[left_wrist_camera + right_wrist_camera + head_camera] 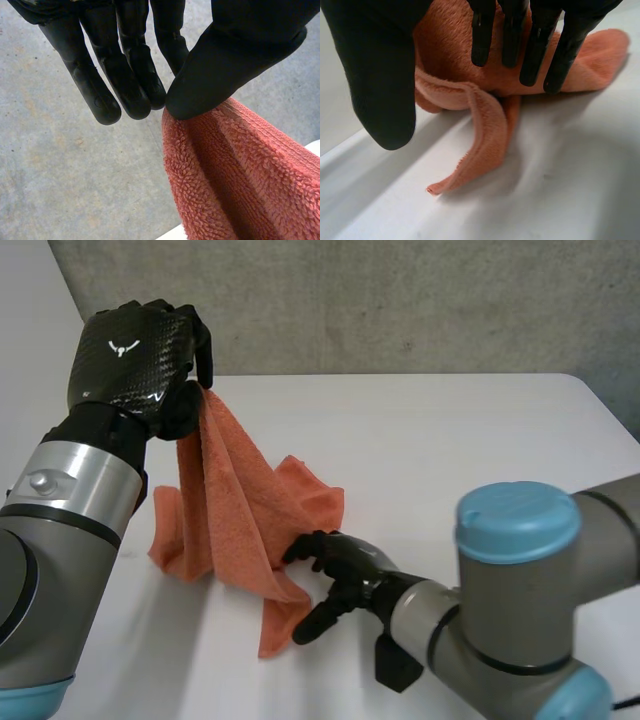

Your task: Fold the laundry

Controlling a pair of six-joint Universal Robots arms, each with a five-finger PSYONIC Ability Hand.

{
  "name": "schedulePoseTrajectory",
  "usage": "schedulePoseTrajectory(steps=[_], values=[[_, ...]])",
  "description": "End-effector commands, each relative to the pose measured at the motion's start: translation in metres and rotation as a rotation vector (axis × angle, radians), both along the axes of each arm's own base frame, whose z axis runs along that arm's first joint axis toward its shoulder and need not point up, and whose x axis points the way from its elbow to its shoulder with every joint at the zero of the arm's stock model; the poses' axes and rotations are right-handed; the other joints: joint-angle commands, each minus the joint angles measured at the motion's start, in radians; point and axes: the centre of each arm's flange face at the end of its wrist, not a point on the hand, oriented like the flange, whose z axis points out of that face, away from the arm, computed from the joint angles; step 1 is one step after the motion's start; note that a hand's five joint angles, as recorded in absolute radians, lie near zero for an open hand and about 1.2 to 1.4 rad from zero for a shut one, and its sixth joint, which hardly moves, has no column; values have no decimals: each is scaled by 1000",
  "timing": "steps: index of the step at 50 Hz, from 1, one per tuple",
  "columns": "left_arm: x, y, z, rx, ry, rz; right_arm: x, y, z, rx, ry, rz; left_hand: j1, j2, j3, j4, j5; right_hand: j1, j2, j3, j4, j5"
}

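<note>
An orange towel [250, 525] hangs from my left hand [140, 350], which is raised above the table's far left. In the left wrist view the thumb [225, 65] pinches the towel's top corner [235, 175] against the fingertips. The rest of the towel drapes down and bunches on the white table [450, 440]. My right hand [345, 575] moves low over the table at the towel's near right edge. Its fingers [535, 45] are straight and the thumb stands apart, with nothing gripped. A loose towel corner [475, 160] lies on the table under that hand.
A grey wall [400, 300] runs behind the table's far edge. The table's right edge [610, 415] curves toward me. Bare white tabletop lies to the right of the towel and behind it.
</note>
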Motion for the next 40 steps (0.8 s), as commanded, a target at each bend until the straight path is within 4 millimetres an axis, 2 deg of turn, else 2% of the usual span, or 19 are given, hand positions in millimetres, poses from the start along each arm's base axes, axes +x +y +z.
schedulePoseTrajectory(steps=[1, 4, 7, 9, 12, 14, 15, 17, 18, 20, 21, 23, 24, 25, 26, 28, 34, 39, 40], values=[[0, 1, 2, -5, 3, 0, 29, -2, -12, -22, -9, 47, 206, 178, 180, 179, 190, 204, 152, 144, 146, 157], [1, 1, 2, -6, 5, -1, 38, -5, -21, -17, -11, 41, 206, 178, 180, 179, 190, 263, 211, 203, 205, 215], [1, 1, 2, -6, 5, 1, 45, -7, -25, 0, -32, 22, 206, 178, 180, 179, 190, 477, 425, 417, 419, 430], [1, 1, 2, -5, 6, -1, 46, -15, -22, -37, -50, -13, 206, 178, 180, 179, 190, 1031, 979, 971, 973, 983], [1, 1, 0, 0, 2, 1, 44, -23, -17, -72, -60, -58, 206, 178, 180, 179, 190, 1034, 982, 974, 976, 986], [2, 0, -3, 8, -3, 7, 35, -34, 7, -154, -75, -143, 206, 178, 180, 179, 190, 1034, 982, 974, 976, 986], [2, 0, -3, 8, -3, 7, 35, -34, 7, -155, -75, -144, 206, 178, 180, 179, 190, 1034, 982, 974, 976, 986], [6, -3, -5, 15, -9, 21, 12, -56, 50, -321, -57, -211, 206, 178, 180, 179, 190, 1034, 982, 974, 976, 986], [6, -3, -5, 15, -9, 21, 12, -56, 50, -322, -57, -212, 206, 178, 180, 179, 190, 1034, 982, 974, 976, 986], [7, -4, -6, 18, -10, 27, -28, -93, 84, -522, 51, -296, 206, 178, 180, 179, 190, 1034, 982, 974, 976, 986], [8, -5, -6, 19, -11, 30, -28, -93, 84, -523, 51, -296, 206, 178, 180, 179, 190, 1034, 982, 974, 976, 986], [7, -5, -6, 21, -13, 27, -59, -117, 118, -712, 174, -348, 206, 178, 180, 179, 190, 1034, 982, 974, 976, 986], [7, -5, -6, 21, -13, 27, -59, -117, 118, -713, 175, -348, 206, 178, 180, 179, 190, 1034, 982, 974, 976, 986], [7, -4, -7, 22, -14, 24, -66, -117, 137, -804, 218, -346, 206, 178, 180, 179, 190, 1034, 982, 974, 976, 986], [7, -4, -7, 22, -14, 24, -66, -117, 137, -805, 218, -346, 206, 178, 180, 179, 190, 1034, 982, 974, 976, 986], [6, -3, -10, 33, -21, 18, -71, -107, 171, -958, 294, -311, 206, 178, 180, 179, 190, 1034, 982, 974, 976, 986], [2, -3, -23, 68, -43, 6, -76, -97, 177, -988, 449, -200, 206, 178, 180, 179, 190, 1034, 982, 974, 976, 986], [-24, 7, -63, 171, -113, -80, -85, -100, 162, -915, 516, -160, 206, 178, 180, 179, 190, 1034, 982, 974, 976, 986], [-24, 7, -63, 172, -113, -80, -85, -100, 162, -915, 516, -160, 206, 178, 180, 179, 190, 1034, 982, 974, 976, 986]])
